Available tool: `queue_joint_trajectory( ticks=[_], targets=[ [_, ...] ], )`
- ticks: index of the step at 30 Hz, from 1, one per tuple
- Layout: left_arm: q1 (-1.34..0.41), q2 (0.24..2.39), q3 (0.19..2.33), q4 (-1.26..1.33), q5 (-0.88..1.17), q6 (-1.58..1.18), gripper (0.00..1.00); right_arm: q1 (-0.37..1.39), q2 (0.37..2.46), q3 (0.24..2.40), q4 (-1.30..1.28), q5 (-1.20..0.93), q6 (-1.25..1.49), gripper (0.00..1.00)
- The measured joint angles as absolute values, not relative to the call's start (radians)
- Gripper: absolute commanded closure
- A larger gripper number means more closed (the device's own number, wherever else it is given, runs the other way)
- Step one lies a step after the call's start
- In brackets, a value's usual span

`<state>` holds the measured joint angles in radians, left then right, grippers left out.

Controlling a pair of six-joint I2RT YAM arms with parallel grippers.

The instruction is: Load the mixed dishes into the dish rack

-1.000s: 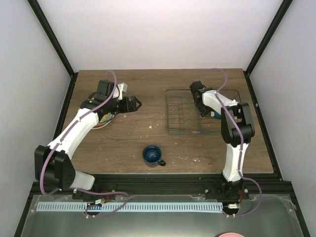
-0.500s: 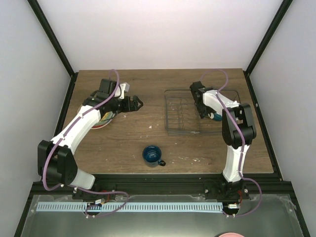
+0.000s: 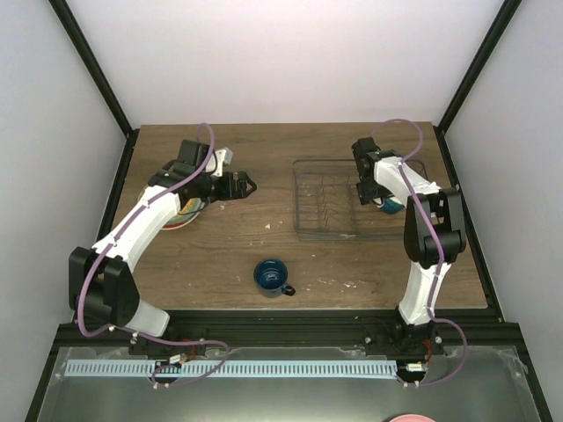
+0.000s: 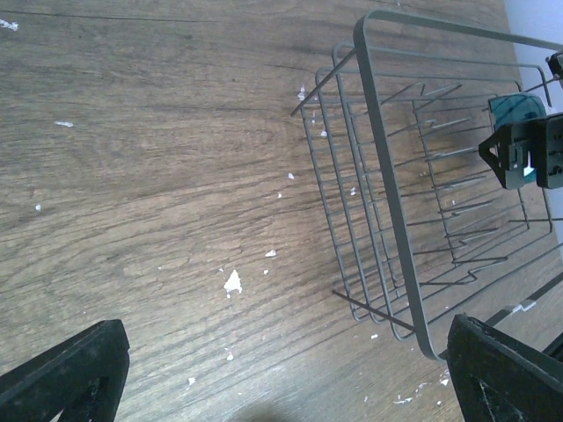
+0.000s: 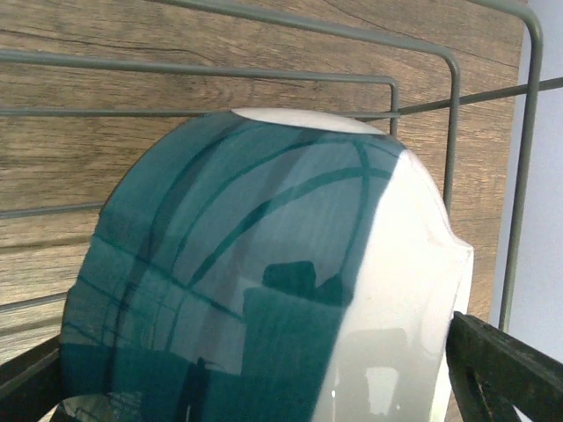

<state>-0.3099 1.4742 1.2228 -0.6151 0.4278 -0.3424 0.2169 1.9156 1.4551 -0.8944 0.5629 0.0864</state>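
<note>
Teal dish (image 5: 264, 272) fills right wrist view; mug (image 3: 272, 276) overhead.

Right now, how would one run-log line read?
left gripper open, empty; right gripper open at teal-white glossy dish in dark wire rack; dark blue mug on table

You've shifted your right arm toward the rack's right end.
Your right gripper (image 3: 369, 189) has drifted rightward over the dish rack (image 3: 325, 230). Its elbow has swung out toward the right edge of the table (image 3: 264, 145), uncovering more of the teal-and-white bowl (image 3: 391, 206). Your left arm's lower link has tipped slightly more upright.
</note>
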Motion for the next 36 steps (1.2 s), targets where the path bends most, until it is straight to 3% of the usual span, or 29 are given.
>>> queue_joint_trajectory(
  ticks=[27, 36],
  targets=[
    [-0.310, 1.522, 1.251, -0.648, 0.458, -0.308, 0.00, 0.305, 1.900, 1.459, -0.876, 0.606, 0.056, 0.00],
    [-0.310, 1.522, 1.251, -0.665, 0.466, -0.283, 0.00, 0.311, 1.874, 1.541, -0.982, 0.593, 0.097, 0.00]
  ],
)
